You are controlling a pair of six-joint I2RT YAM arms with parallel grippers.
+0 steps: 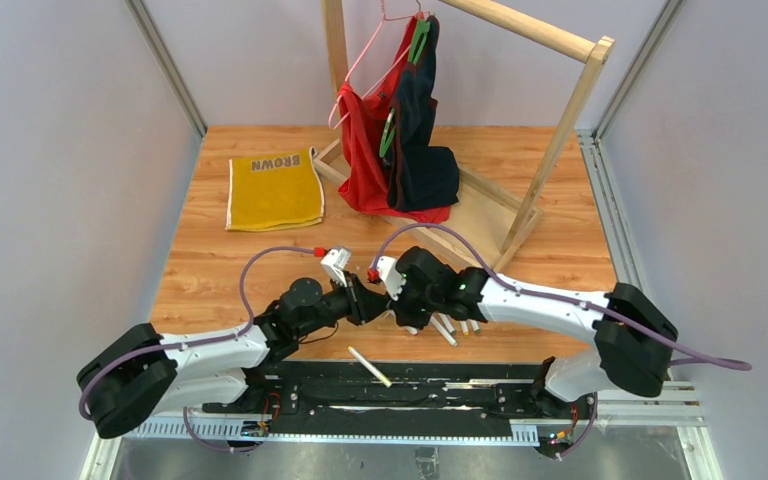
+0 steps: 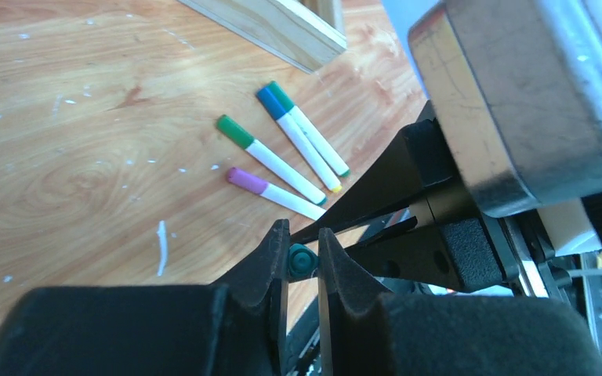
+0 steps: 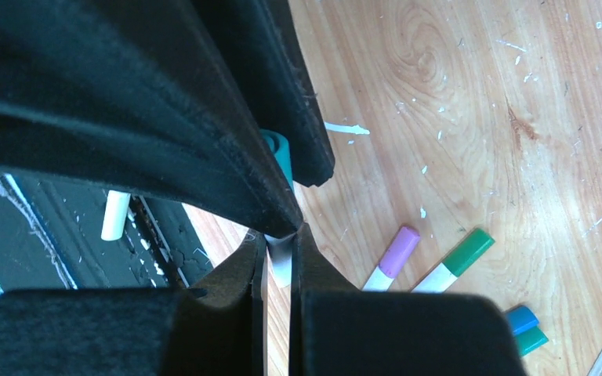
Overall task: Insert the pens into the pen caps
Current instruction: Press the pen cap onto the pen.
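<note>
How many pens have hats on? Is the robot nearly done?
Done: four capped pens lie together. In hand: the left end effector grips a teal cap, the right end effector a pen. Left: joining those, then one loose pen near the front edge, seemingly uncapped.

Rack [image 1: 560, 140] close behind; 4 pens [image 2: 282, 167] beside

The pale wooden table [image 1: 210, 270] bore a folded yellow cloth [image 1: 274, 190], a wooden rack's base [image 1: 475, 215] and four capped white-barrelled pens [image 2: 274, 162].
</note>
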